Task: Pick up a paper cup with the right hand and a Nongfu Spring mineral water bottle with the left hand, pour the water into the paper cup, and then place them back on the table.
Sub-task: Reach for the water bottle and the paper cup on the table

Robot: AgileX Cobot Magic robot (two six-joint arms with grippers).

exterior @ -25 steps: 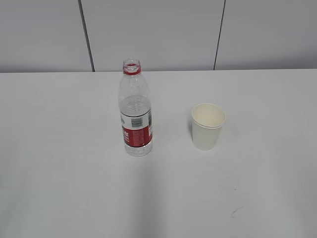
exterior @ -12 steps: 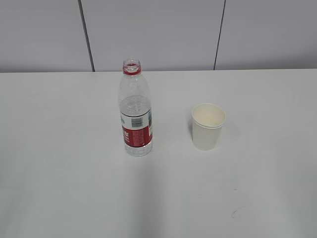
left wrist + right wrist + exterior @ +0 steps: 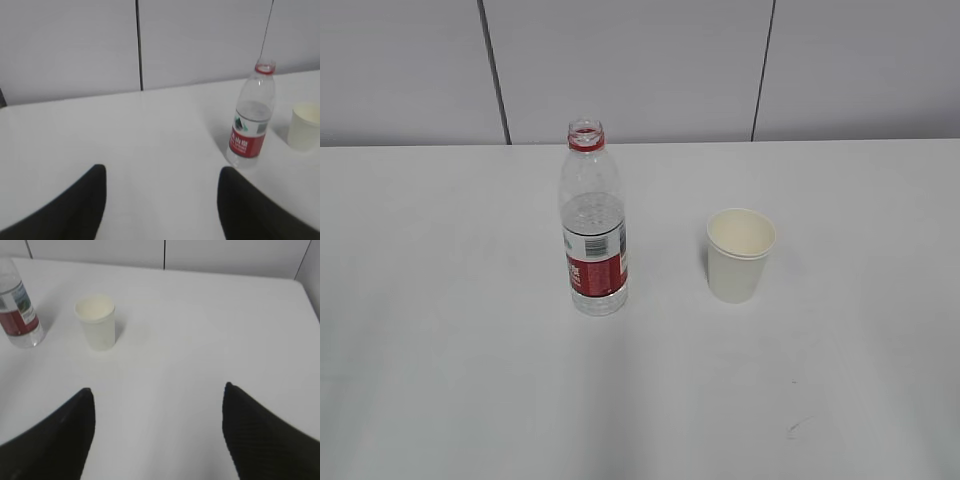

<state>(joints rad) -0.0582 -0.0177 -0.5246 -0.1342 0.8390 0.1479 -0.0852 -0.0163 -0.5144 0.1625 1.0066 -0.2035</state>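
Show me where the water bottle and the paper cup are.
Water bottle (image 3: 595,268): exterior view, on its red-and-white label band.
Paper cup (image 3: 735,275): exterior view, on its white outer wall.

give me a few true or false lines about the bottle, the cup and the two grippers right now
1. The bottle stands upright on the table with no cap on. True.
2. The cup lies tipped on its side. False: it stands upright, mouth up.
3. The left gripper is shut on the bottle. False: its fingers are spread apart and the bottle stands off to its right, untouched.
4. The right gripper is open with nothing between its fingers. True.
5. In the exterior view the cup touches the bottle. False: bare table shows between them, the cup to the right of the bottle.
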